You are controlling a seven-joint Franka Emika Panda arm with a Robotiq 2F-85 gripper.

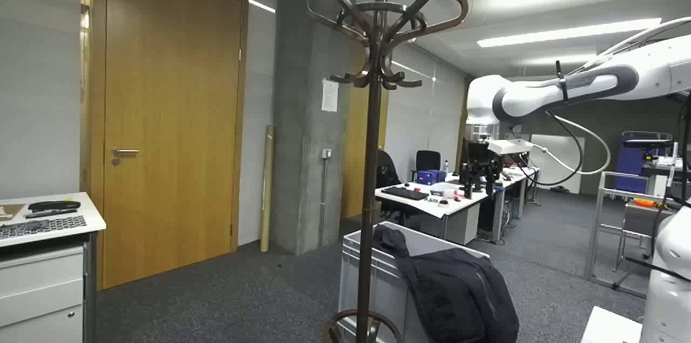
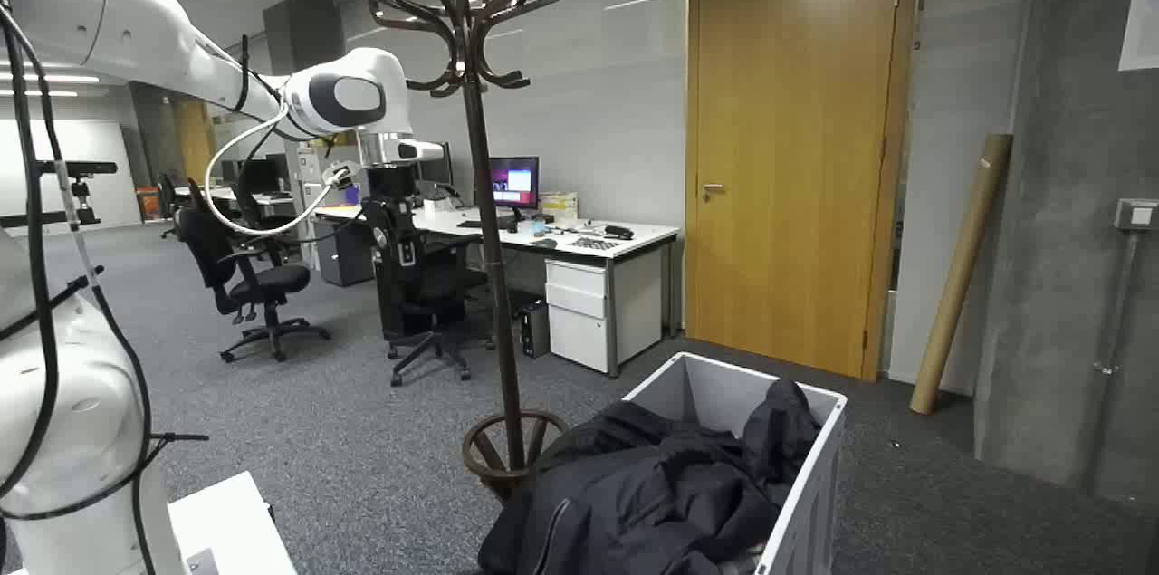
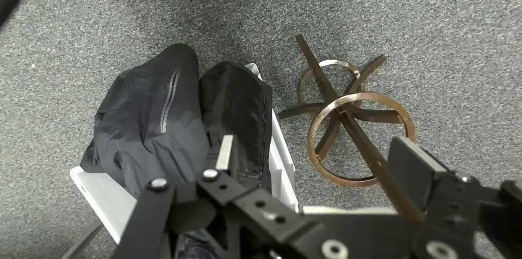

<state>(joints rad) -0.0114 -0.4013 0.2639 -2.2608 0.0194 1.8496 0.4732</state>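
"Beside the coat stand [image 1: 373, 170], up in the air, what is the hand [image 3: 320, 155] holding?"

"Nothing. Its fingers [image 3: 225, 152] are spread wide and point down, and in both exterior views it hangs apart from the stand."

"And where's the dark jacket [image 2: 652, 484]?"

"Heaped in the grey crate [image 2: 824, 489] near the stand's foot, partly flopped over the edge. My guess: it's too bulky to lie flat inside."

"Why the ring [image 3: 313, 140] low on the stand?"

"Probably to keep umbrellas upright, while the splayed legs [image 3: 379, 115] steady the whole thing. The cardboard tube [image 2: 962, 276] leans near the concrete pillar [image 2: 1068, 303], presumably because it would topple on its own."

"Any writing or brand names?"

"None I can read from here. A sheet of paper [image 1: 330, 95] is fixed to the pillar, but anything printed there is too small to make out. The screen [image 2: 513, 181] on the counter [image 2: 654, 235] behind is lit, with nothing legible on it. No label shows on the jacket, only a pale zip [image 3: 169, 102]."
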